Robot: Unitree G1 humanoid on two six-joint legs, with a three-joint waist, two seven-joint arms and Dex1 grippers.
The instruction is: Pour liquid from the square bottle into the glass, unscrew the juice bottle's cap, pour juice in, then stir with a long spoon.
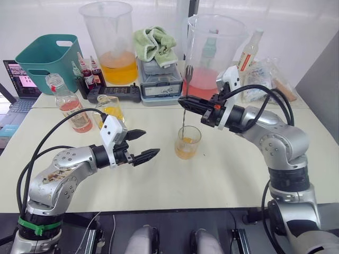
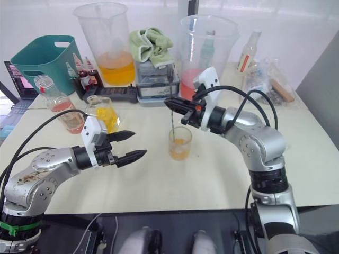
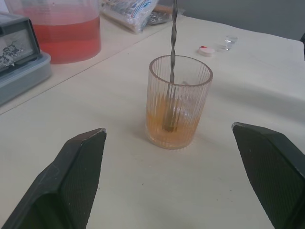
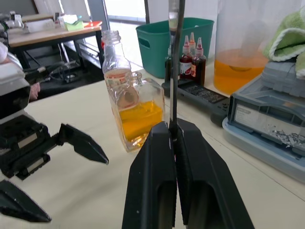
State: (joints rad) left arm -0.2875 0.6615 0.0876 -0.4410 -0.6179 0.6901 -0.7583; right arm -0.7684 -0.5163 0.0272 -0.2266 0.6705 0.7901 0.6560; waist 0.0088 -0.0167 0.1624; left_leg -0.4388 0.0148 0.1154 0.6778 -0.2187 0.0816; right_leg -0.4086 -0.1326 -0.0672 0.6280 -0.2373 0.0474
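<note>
Pale worktop (image 1: 222, 174) is carrying the glass (image 1: 188, 142) near its middle, and the long spoon (image 1: 185, 108) is standing upright in it, bowl down in the orange drink. Directly above, the right pincer (image 1: 183, 102) is clenching the handle; the left pincer (image 1: 142, 144) is hanging released, just left of the glass.

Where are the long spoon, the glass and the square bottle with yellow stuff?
long spoon (image 3: 173, 43): left wrist view, on its twisted stem above the glass.
glass (image 1: 188, 142): left eye view, on its ribbed side wall.
square bottle (image 4: 139, 114): right wrist view, on its flat side at the yellow liquid.
</note>
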